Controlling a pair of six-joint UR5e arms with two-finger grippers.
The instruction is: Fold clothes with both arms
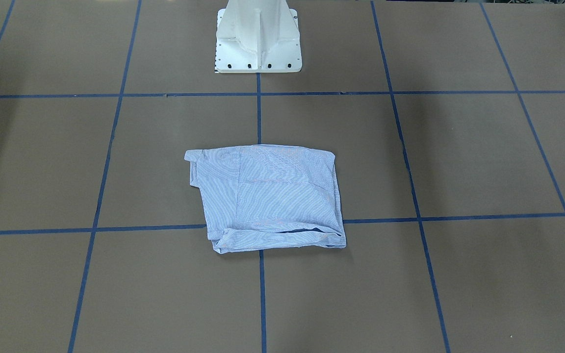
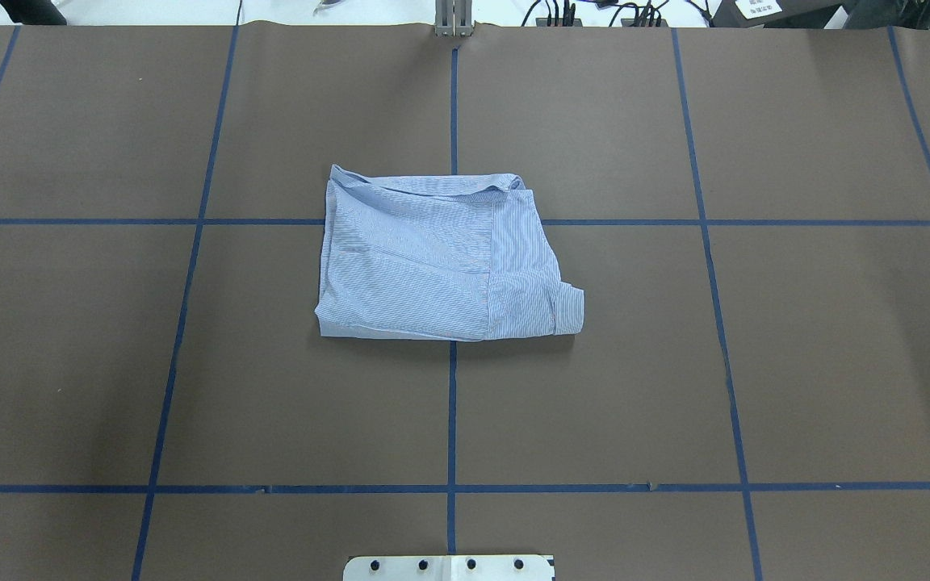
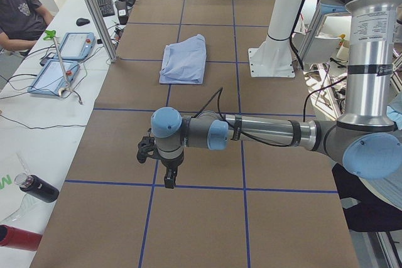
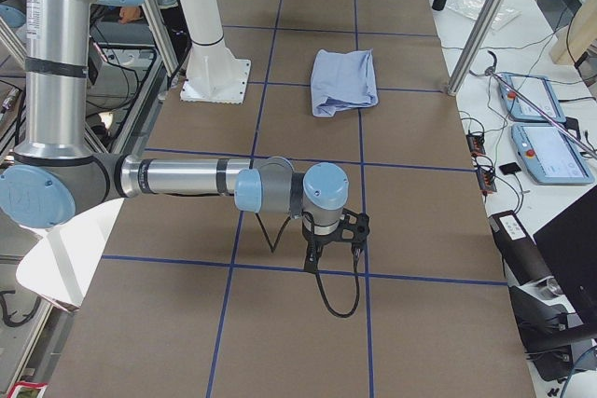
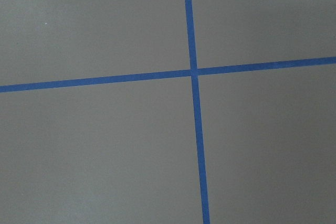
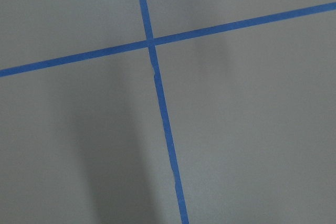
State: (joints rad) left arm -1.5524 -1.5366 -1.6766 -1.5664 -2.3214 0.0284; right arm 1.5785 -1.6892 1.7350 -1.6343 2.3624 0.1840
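The clothes are one light blue-and-white striped shirt [image 1: 268, 196] [image 3: 184, 58] [image 4: 343, 81], folded into a rough rectangle on the brown table's middle [image 2: 441, 258], in front of the pedestal. It lies far from both arms. Neither arm appears in the front or overhead views. My left gripper [image 3: 168, 179] hangs over the table's left end, pointing down, with nothing near it. My right gripper [image 4: 332, 247] hangs the same way over the right end. Whether either is open or shut I cannot tell. Both wrist views hold only bare table and blue tape lines.
The white pedestal base [image 1: 258, 39] stands behind the shirt. Blue tape [image 2: 451, 403] grids the table. A side bench carries teach pendants [image 3: 69, 45], a mouse, bottles [image 3: 38, 187] and cables, with a seated person [image 3: 19, 10] beside it. Metal posts [image 3: 94, 10] stand at the table's edge.
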